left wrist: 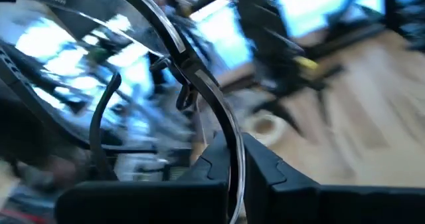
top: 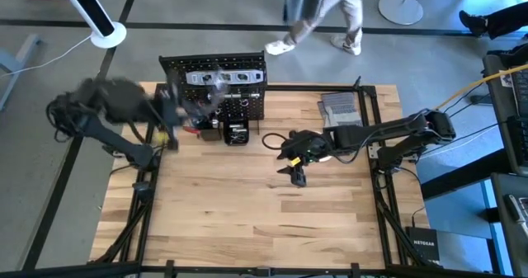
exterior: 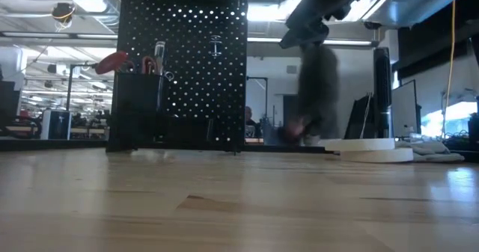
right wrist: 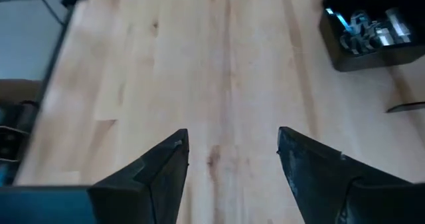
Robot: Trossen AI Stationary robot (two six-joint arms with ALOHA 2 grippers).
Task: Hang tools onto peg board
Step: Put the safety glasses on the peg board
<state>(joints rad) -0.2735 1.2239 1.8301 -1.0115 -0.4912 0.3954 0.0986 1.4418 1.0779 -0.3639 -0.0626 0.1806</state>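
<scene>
The black peg board (top: 213,84) stands upright at the table's far edge, with a silver bar level (top: 223,77) on it and a red-handled tool (exterior: 112,61) sticking out of a bin. My left gripper (top: 172,105), blurred, is high up at the board's left side and shut on the black-framed safety glasses (left wrist: 80,64). My right gripper (top: 293,167) hangs open over bare wood right of the board, nothing between its fingers (right wrist: 159,171). A white tape roll (exterior: 367,149) lies flat on the table under the right arm. My left gripper pinches a curved edge of the glasses (left wrist: 229,151) between its two fingers. The clear lens and the nose wire stand out beyond the fingertips, lifted clear of the table. Blur hides which part of the frame this edge is.
Black bins (top: 235,134) with small tools stand at the board's foot. Grey gloves (top: 338,106) lie at the far right of the table. A person (top: 326,14) walks past behind the table. Bare wood spreads across the table's near half.
</scene>
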